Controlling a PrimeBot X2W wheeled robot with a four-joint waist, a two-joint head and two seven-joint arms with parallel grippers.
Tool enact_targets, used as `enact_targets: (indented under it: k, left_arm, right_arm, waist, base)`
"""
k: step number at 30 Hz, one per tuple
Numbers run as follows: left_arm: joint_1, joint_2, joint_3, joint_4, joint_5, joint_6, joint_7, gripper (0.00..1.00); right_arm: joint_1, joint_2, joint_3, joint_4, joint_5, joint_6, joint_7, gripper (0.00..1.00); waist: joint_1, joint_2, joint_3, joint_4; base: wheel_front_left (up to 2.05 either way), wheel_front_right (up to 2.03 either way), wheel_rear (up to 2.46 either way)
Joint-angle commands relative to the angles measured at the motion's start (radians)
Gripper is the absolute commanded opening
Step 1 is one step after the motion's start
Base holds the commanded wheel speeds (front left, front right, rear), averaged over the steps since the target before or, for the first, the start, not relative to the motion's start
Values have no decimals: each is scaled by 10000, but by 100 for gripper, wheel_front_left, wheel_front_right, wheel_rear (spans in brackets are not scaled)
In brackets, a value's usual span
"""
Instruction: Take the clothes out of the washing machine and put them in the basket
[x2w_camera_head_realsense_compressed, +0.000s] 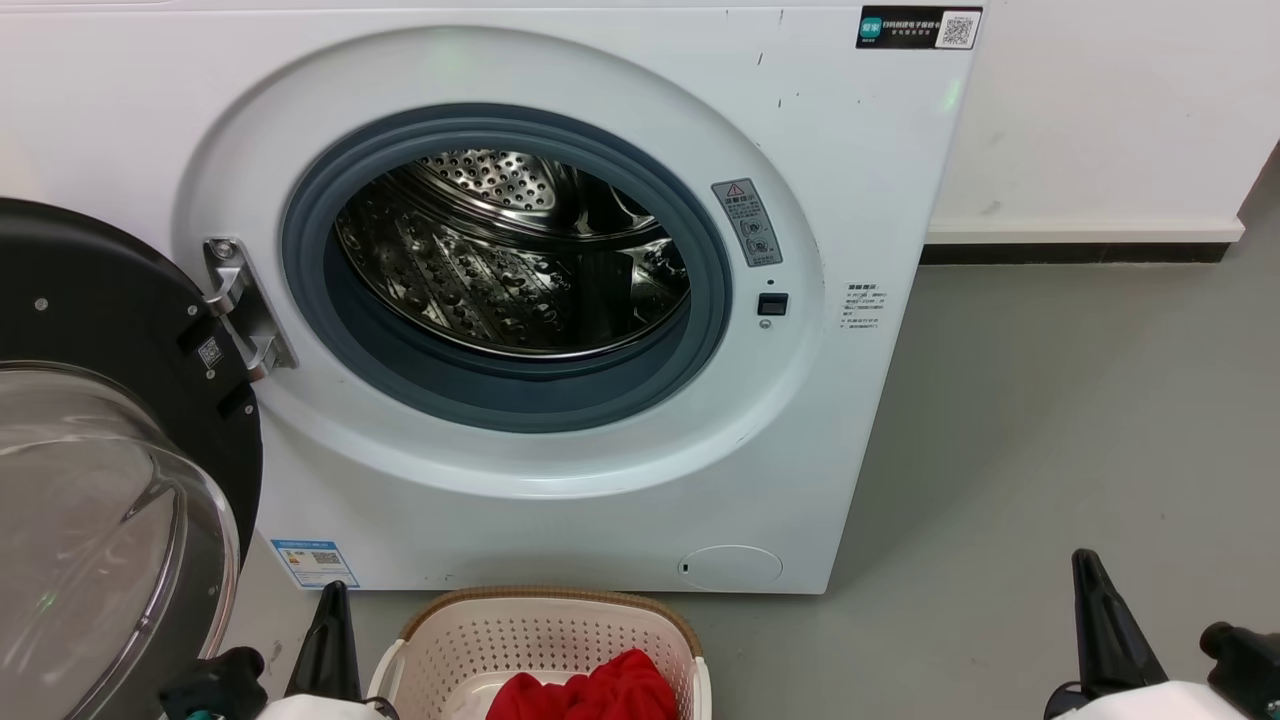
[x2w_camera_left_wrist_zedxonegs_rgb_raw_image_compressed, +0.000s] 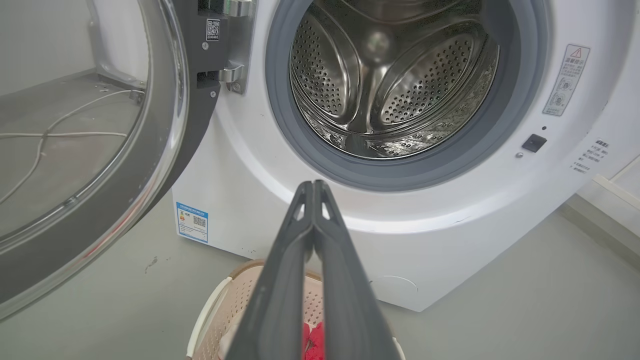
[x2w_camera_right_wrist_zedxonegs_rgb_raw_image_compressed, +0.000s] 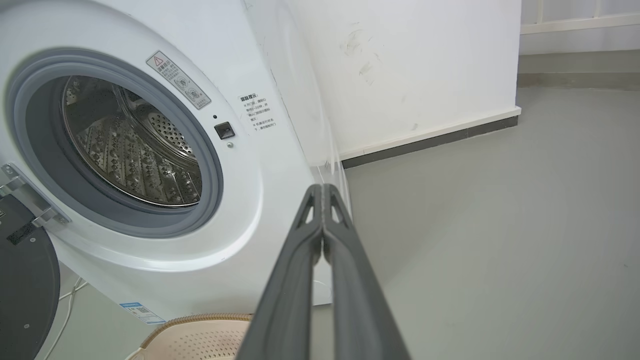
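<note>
Before the large white front-loading washing machine, on the grey floor, stands the low oval cream plastic basket with perforated walls and a brown woven-look rim, just beside the machine's foot. Bunched bright red clothes lie inside it, partly cut off by the head view's lower edge. The machine's black-rimmed clear glass door stands wide open on its hinge at the robot's left, baring the round grey rubber gasket and the perforated steel drum. The left gripper hangs beside the basket's left rim, its two long dark fingers pressed together at the tips with nothing between them. The right gripper hovers over bare floor to the right of the basket, well apart from it, its fingertips likewise meeting and holding nothing. Both point towards the machine's front
</note>
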Motion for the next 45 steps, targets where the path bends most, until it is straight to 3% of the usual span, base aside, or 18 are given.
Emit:
enact_targets:
  k: [1, 23, 45]
  left_arm:
    - [-299, -10, 48, -102, -368, -34, 66, 0]
    - [-832, -80, 291, 119, -3871, -394, 892, 0]
    - [-1256, -140, 485, 304, -6535, -675, 1536, 0]
  right_arm:
    - [-364, -21, -25, -102, 395, -2, 61, 0]
    - [-958, -31, -88, 259, 4087, -4, 894, 0]
    - [-1393, -39, -140, 549, 6906, -5, 1546, 0]
  waist:
    - [-1, -1, 6, 0]
    - [-1, -1, 145, 4]
    - [-1, -1, 277, 8]
  base:
    - [0, 0, 0]
    - [0, 0, 0]
    - [0, 0, 0]
